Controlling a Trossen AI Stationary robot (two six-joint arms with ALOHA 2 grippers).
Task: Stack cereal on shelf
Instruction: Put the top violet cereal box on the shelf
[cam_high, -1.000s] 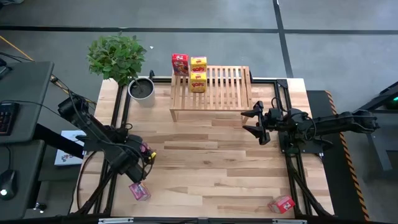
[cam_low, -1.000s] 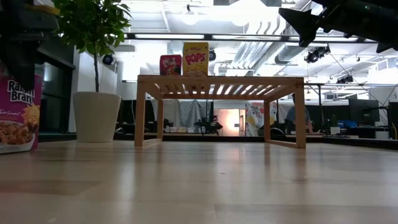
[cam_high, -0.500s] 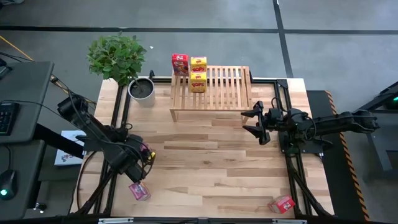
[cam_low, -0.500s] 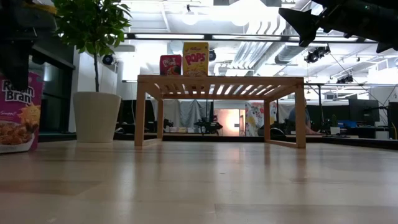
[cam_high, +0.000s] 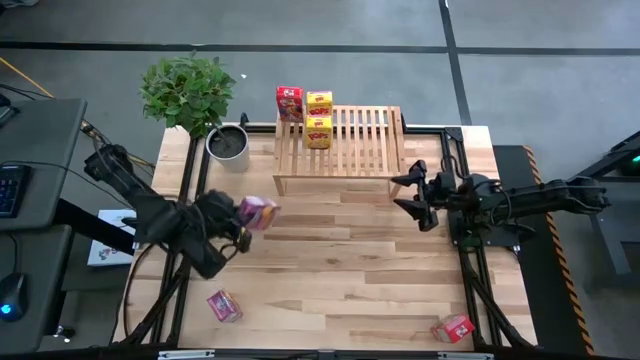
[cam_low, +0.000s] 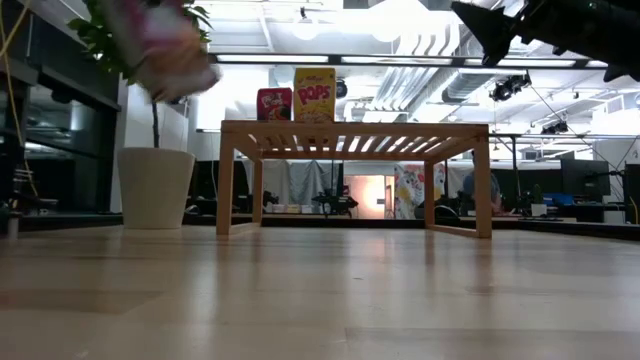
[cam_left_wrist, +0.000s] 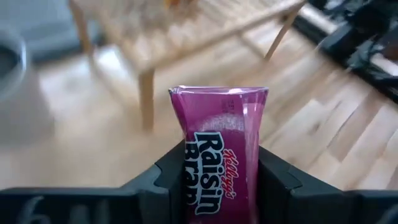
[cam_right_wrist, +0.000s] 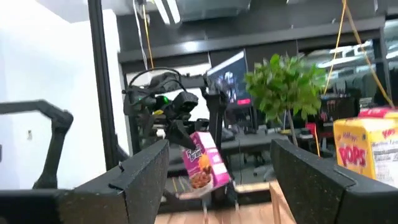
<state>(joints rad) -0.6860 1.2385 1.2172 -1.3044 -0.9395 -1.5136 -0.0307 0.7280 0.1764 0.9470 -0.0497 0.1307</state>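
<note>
My left gripper is shut on a pink Raisin Bran cereal box, held in the air over the table's left half, short of the shelf. The slatted shelf carries a red box and two yellow boxes at its far left end. A second pink box lies on the table near the front left. A red box lies at the front right. My right gripper hovers open by the shelf's near right corner, touching nothing. My left gripper pinches the pink box between its two fingers, one on each of two opposite sides. The right wrist view shows the grip at the box's upper end, coming from above. The box hangs tilted below the fingers, clear of the table.
A potted plant in a white pot stands at the table's far left corner, beside the shelf's left end. The shelf's right part is bare slats. Black frame rails run along the table's left and right sides.
My left gripper has risen and gone toward the shelf with the pink box. The box stood upright on the table a second ago and now hangs tilted, lifted clear. The other pink box has stayed at the front left.
</note>
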